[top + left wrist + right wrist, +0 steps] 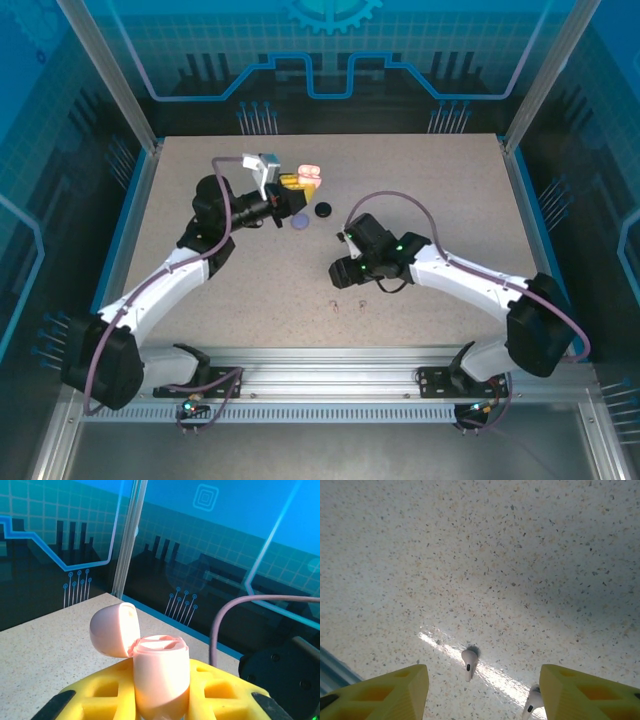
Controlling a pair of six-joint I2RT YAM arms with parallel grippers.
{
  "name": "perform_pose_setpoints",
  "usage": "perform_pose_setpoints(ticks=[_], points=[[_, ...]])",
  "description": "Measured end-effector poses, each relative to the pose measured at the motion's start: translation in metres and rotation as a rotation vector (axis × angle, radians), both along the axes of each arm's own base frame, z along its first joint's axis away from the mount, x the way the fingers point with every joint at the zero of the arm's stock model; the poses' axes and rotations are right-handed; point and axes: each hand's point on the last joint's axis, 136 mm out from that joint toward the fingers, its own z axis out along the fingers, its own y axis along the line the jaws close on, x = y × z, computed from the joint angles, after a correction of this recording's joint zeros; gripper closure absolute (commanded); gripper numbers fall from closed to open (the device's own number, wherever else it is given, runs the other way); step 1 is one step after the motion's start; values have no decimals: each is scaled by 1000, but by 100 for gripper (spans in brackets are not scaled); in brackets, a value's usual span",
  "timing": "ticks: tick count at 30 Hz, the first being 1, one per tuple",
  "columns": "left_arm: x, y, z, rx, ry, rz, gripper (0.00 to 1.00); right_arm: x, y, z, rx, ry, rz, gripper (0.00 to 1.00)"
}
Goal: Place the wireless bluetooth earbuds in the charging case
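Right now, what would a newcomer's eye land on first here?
First, the pale pink charging case, lid flipped open, clamped in the left hand over the far half of the table. Next, two pale earbuds lying loose on the speckled table, with the right hand open over them.

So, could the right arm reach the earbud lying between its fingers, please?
Probably yes: the right gripper is open above the table, and the earbud lies uncovered between its fingers.
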Motion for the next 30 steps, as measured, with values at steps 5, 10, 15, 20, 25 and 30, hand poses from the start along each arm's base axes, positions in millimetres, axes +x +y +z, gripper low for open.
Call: perform_pose_setpoints(ticks=[5, 10, 15, 20, 25, 30], points=[[-8, 4, -17, 28, -9, 62, 100, 3, 6, -3, -71, -15, -25, 39], [-9, 17, -37, 41, 11, 147, 100, 5, 6, -8, -136, -20, -51, 39], [-8, 29, -45, 39, 10, 217, 100, -3, 3, -18, -197, -10, -55, 39], [-5, 39, -50, 29, 4, 284, 100, -10, 7, -29, -240, 15, -48, 39], [-2, 45, -52, 25, 1, 324, 100, -16, 20, -43, -282, 43, -28, 40], [-1, 49, -45, 12, -18, 352, 100, -24, 27, -61, -327, 79, -18, 42]])
